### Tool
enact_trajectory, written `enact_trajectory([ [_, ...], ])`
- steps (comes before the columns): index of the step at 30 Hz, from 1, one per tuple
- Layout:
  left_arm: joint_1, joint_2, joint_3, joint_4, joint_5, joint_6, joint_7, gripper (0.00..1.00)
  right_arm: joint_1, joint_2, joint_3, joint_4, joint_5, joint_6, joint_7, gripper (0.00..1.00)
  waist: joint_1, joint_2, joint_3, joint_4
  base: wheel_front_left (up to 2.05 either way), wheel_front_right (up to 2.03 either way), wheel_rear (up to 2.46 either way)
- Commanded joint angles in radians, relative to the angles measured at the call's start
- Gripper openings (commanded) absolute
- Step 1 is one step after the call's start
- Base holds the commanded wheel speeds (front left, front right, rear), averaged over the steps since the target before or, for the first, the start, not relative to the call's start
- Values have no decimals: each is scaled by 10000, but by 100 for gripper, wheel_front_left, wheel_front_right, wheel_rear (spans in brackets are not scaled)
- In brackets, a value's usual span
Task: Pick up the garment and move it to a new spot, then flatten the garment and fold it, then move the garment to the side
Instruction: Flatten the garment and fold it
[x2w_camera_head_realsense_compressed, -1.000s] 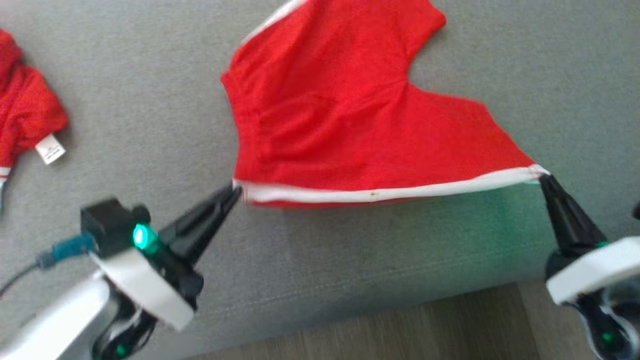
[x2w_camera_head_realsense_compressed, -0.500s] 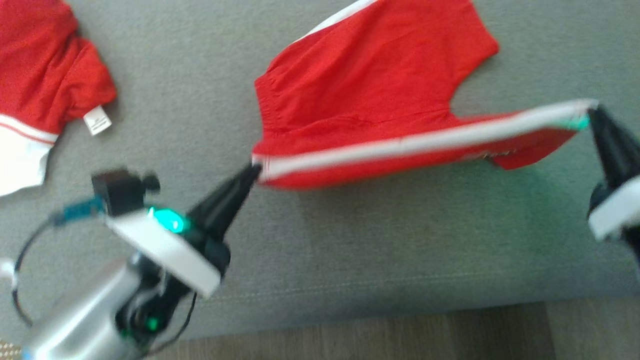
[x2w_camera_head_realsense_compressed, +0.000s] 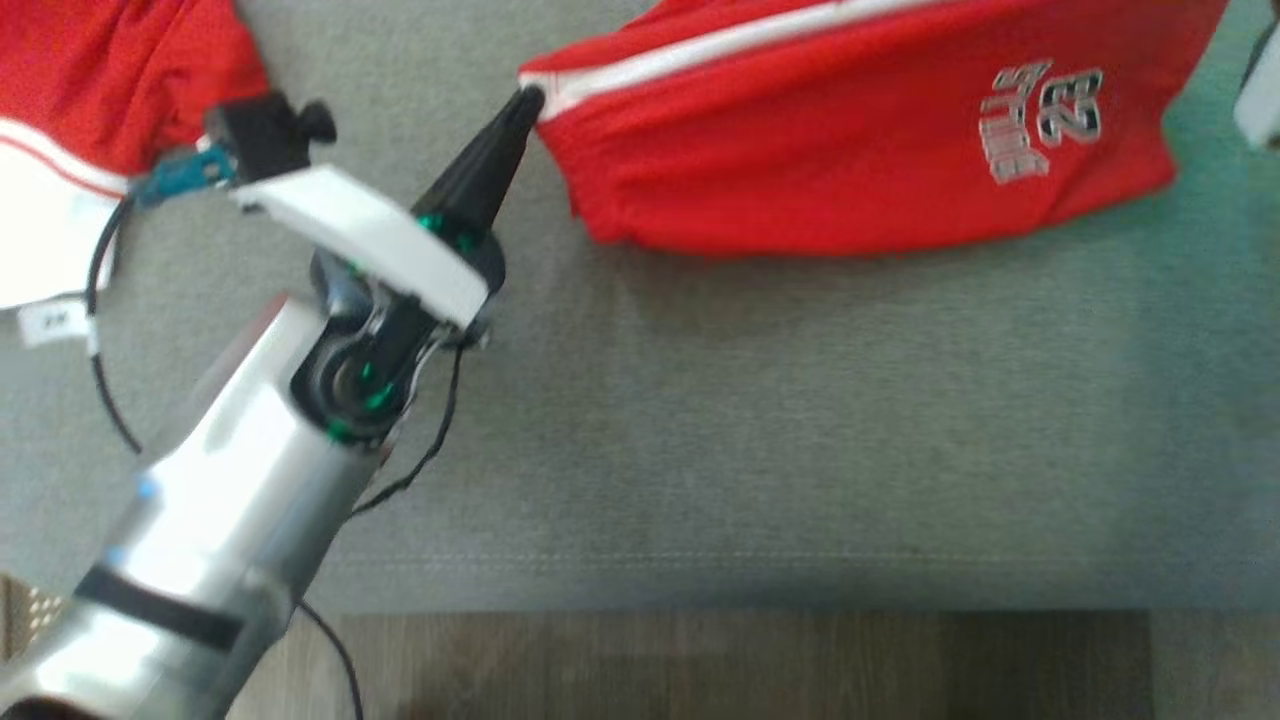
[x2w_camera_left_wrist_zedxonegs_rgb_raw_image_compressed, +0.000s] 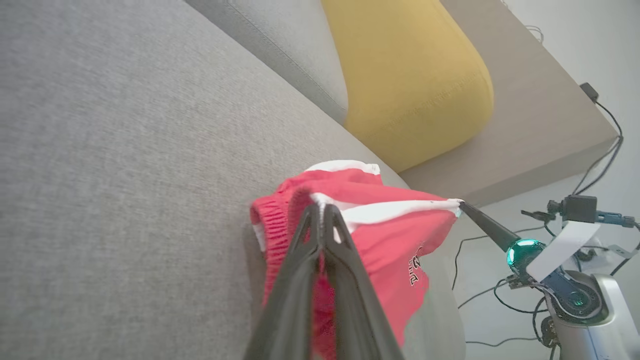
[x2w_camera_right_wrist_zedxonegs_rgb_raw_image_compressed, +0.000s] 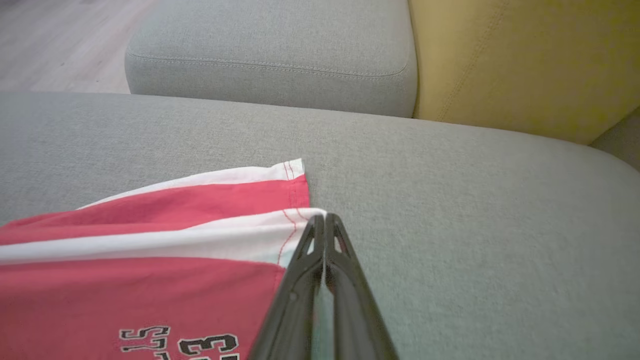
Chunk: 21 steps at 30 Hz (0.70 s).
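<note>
**Red shorts pinched at both ends over the sofa seat**

One pair of red shorts (x2w_camera_head_realsense_compressed: 800, 150), shiny red fabric with a white side stripe. It has a gathered elastic waistband and a silver-and-black print with the number 23. They sit at the far side of the grey sofa seat (x2w_camera_head_realsense_compressed: 700, 420), top middle to right in my head view. The striped edge is stretched in a line between my two pincers. The red body drapes below it, print facing up at my head camera.

My left pincer (x2w_camera_head_realsense_compressed: 527, 100) is clenched on the waistband corner of the white stripe. My right pincer (x2w_camera_right_wrist_zedxonegs_rgb_raw_image_compressed: 325, 218) is clenched on the hem corner at the other end. The right wrist view shows two white bands, one layer over the other.

One second red-and-white garment (x2w_camera_head_realsense_compressed: 100, 90) lies well apart on the seat to the left, with one white label (x2w_camera_head_realsense_compressed: 48, 322) beside it. One yellow cushion (x2w_camera_left_wrist_zedxonegs_rgb_raw_image_compressed: 410, 75) leans at the sofa back. Wooden floor (x2w_camera_head_realsense_compressed: 750, 665) runs along the near edge.
</note>
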Motion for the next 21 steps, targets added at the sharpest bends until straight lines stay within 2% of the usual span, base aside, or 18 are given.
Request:
enact_trajectory([
  [1, -668, -27, 460, 299, -101, -157, 23, 0, -687, -261, 249, 308, -164, -4, 42, 0, -1, 0, 287, 349, 0, 0, 0],
  [14, -2543, -1213, 358, 2701, -198, -698, 33, 0, -3437, -508, 994, 3333, -763, -4, -415, 0, -1, 0, 920, 951, 0, 0, 0],
  [21, -3056, -1506, 96, 3105, -95, -756, -273, 0, -4159, -361, 1252, 4418, -1037, -4, -1068, 0, -1, 0, 1059, 958, 0, 0, 0],
])
